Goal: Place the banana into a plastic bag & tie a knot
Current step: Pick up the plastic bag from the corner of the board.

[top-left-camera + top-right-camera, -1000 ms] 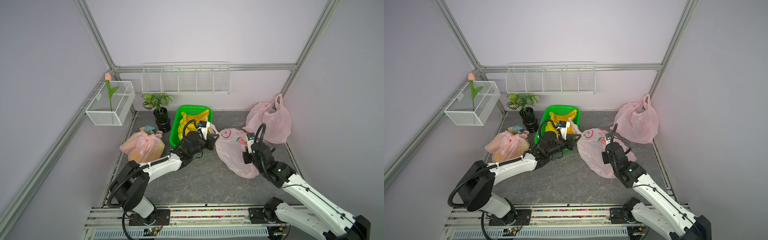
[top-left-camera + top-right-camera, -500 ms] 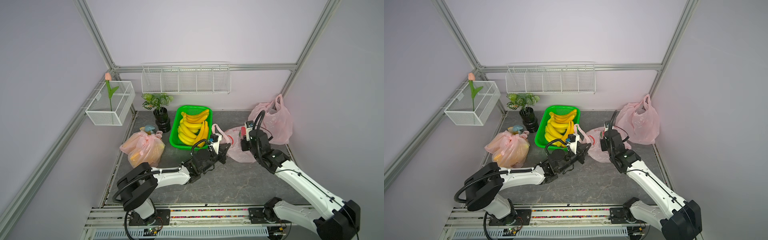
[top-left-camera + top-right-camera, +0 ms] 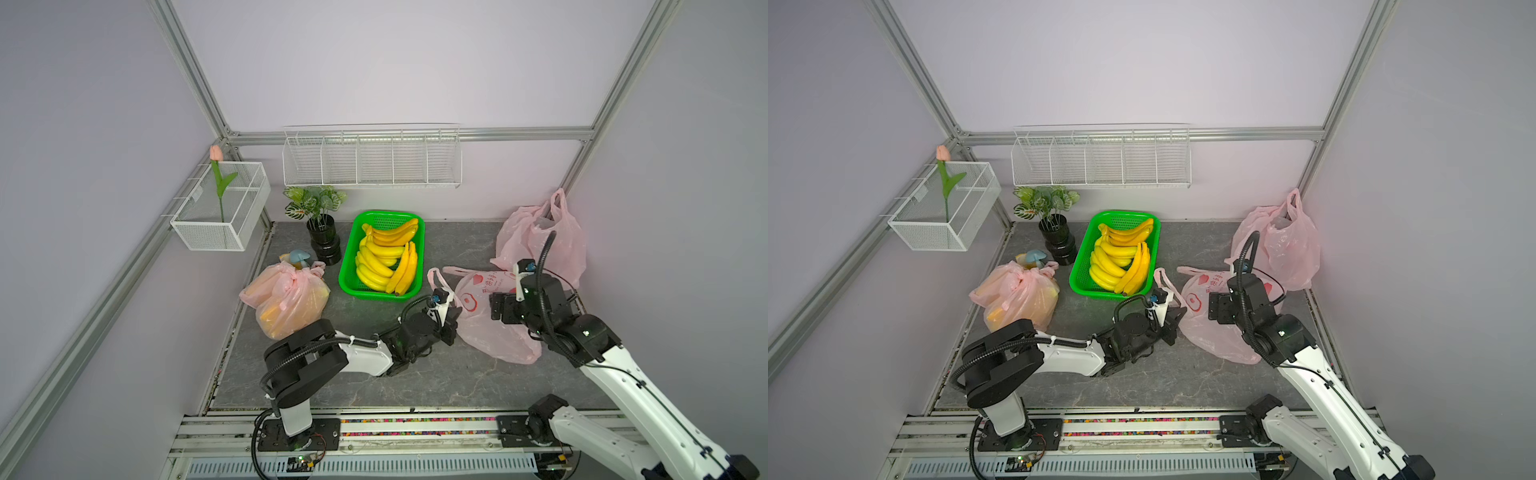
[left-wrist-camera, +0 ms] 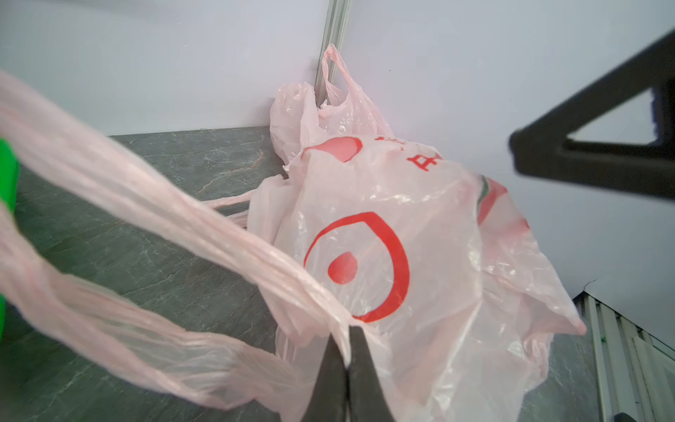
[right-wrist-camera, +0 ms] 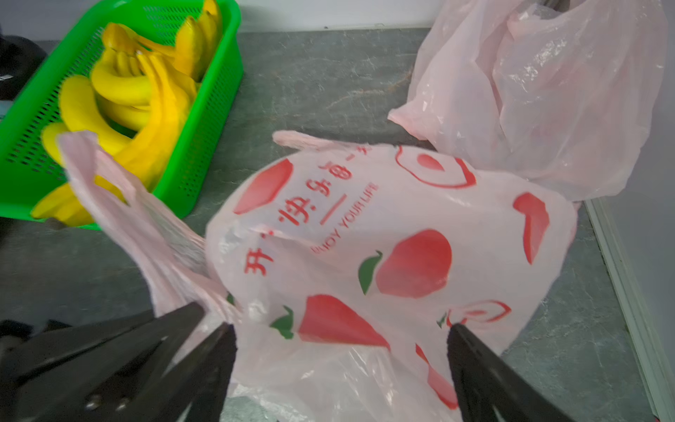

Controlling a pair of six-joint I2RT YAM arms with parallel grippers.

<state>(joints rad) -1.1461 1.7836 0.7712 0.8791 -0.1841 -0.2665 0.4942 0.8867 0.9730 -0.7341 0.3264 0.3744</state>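
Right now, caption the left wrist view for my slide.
Left pincer shut on a handle of the printed bag on the grey table.

Bag (image 3: 486, 332): thin translucent pink plastic with red fruit print, green leaves and red lettering. It lies puffed and crumpled just right of the basket (image 3: 347, 274), handles toward it. One handle (image 4: 164, 204) is stretched taut, pinched in the left gripper (image 4: 345, 330). Bag contents not discernible. Bananas (image 3: 384, 262): yellow, piled in the green basket.

Bright, even light; blurred wrist-view edges.
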